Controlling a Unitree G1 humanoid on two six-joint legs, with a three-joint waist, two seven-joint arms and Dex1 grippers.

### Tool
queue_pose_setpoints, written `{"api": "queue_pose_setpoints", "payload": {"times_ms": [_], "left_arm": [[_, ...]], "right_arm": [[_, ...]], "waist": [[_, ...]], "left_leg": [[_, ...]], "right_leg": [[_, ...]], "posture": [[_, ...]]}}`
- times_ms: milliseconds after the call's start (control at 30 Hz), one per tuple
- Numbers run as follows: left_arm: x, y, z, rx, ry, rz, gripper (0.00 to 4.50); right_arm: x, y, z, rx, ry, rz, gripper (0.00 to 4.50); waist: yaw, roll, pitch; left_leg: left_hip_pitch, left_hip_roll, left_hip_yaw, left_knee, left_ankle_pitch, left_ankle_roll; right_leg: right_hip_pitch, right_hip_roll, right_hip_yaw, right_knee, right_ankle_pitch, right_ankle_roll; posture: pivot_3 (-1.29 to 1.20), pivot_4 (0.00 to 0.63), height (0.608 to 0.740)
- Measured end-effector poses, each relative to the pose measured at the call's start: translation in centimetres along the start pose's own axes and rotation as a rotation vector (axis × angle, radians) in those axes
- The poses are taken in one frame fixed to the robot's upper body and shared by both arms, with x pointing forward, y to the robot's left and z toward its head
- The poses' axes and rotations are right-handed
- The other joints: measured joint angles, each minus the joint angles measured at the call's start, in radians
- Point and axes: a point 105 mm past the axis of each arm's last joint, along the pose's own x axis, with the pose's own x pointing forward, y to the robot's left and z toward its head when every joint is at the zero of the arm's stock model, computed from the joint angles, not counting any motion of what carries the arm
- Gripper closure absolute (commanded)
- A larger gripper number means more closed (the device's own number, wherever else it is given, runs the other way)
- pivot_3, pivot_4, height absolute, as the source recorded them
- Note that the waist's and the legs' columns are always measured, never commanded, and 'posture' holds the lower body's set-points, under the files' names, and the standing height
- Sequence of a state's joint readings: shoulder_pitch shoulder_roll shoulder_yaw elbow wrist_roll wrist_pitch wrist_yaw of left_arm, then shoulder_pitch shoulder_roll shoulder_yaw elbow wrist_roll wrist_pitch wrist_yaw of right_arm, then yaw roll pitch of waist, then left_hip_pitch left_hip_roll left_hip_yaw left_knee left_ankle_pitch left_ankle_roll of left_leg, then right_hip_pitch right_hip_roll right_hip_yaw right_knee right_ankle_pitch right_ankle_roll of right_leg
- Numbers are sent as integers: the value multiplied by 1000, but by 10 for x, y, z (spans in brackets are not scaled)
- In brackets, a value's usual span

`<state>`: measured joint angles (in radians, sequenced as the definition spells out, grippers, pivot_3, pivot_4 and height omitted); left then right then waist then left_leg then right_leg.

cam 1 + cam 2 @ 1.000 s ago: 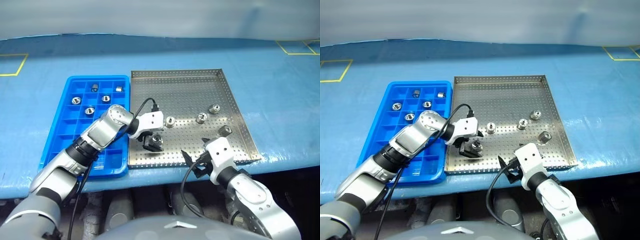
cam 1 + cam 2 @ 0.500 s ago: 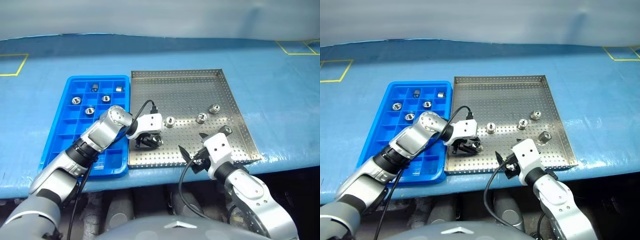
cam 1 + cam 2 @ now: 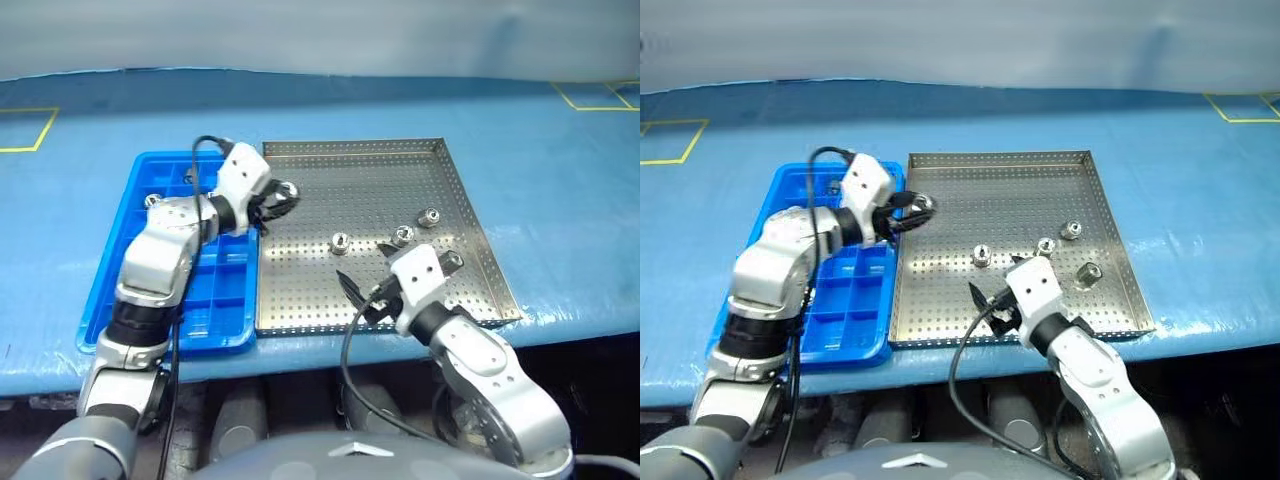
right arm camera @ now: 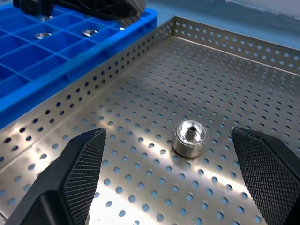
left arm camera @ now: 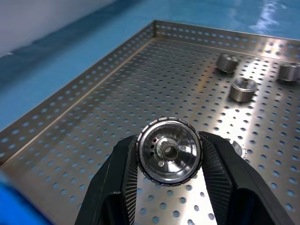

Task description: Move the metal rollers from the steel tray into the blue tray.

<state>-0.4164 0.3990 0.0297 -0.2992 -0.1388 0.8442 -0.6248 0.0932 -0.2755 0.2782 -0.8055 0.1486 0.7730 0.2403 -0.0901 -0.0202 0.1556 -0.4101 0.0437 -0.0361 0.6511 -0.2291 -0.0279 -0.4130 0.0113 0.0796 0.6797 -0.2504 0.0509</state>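
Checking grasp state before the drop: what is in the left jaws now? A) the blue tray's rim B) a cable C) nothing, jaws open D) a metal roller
D: the left wrist view shows a metal roller clamped between the left gripper's two black fingers, above the steel tray.

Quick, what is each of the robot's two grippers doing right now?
Left gripper: closed on a metal roller.
Right gripper: open, holding nothing; a roller lies on the steel tray ahead of it.
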Motion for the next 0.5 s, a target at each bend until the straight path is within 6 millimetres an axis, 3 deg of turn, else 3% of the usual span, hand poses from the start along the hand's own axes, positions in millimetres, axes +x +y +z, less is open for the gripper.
{"api": "queue_pose_setpoints", "payload": {"times_ms": [133,267,500], "left_arm": [[-42,24,-21,-90,9,254,2811],[-77,32,-47,-115,83,401,2811],[-104,45,-60,-113,153,567,2811]], "right_arm": [[29,26,9,-15,-27,147,0],[48,47,15,-32,-46,264,0],[57,59,16,-40,-53,347,0]], "waist": [[42,-1,0],[92,-1,0],[144,-1,0]], "left_leg": [[-1,0,-1,-1,0,0],[-2,-2,-3,-1,0,0],[-1,-2,-6,0,1,-2]], "right_leg": [[0,-1,-2,-2,0,-1],[1,-3,-5,-2,0,-2],[3,-3,-8,-2,-2,-5]], "posture": [[147,150,740],[208,150,740],[243,150,740]]}}
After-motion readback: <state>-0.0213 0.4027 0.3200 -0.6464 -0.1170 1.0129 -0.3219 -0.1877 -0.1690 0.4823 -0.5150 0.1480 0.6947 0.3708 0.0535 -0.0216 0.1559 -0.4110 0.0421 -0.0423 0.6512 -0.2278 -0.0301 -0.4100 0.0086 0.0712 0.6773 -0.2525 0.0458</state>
